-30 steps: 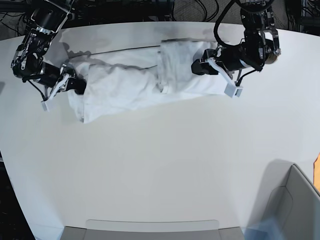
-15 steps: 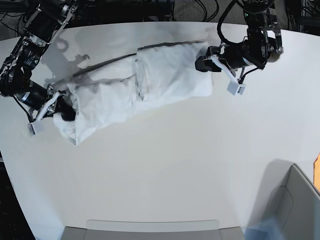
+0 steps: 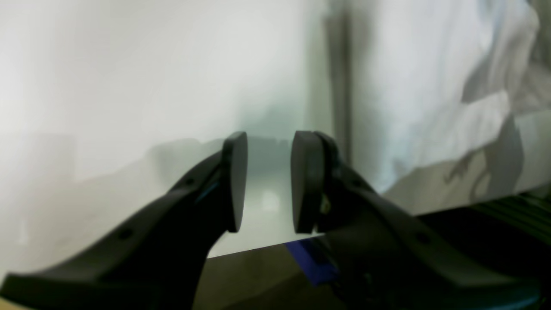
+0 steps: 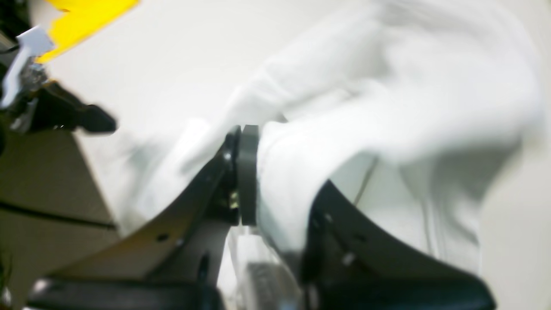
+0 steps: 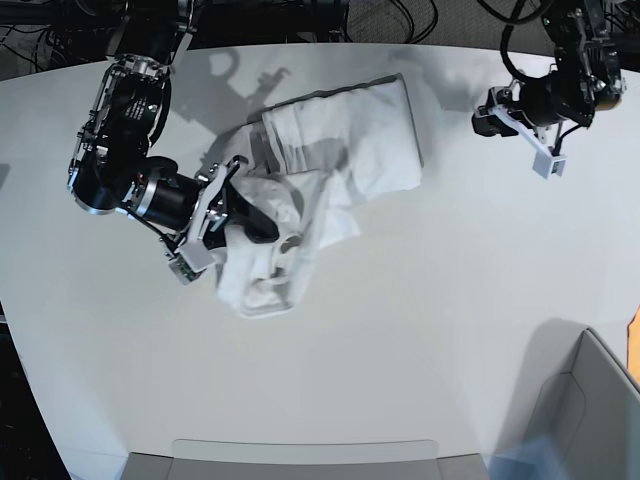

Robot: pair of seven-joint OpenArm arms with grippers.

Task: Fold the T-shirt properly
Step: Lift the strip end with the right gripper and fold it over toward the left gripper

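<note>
The white T-shirt [image 5: 350, 140] lies bunched on the white table, one end flat at the back, the other end pulled forward into a crumpled heap. My right gripper [image 5: 258, 222], on the left of the base view, is shut on a fold of the T-shirt [image 4: 387, 99], which fills the gap between its fingers [image 4: 249, 172]. My left gripper [image 5: 481, 112] hovers to the right of the shirt, apart from it. In the left wrist view, that gripper [image 3: 271, 181] is open and holds nothing, and the shirt [image 3: 430, 86] shows beyond it.
A grey bin [image 5: 590, 400] stands at the front right corner. A grey tray edge [image 5: 300, 455] runs along the front. Something yellow [image 4: 86, 13] shows in the right wrist view. Dark cables and the table's back edge lie behind the shirt.
My right gripper has swung its end of the shirt in toward the middle, bunching it. My left gripper has let go of the other end and moved away to the right.
</note>
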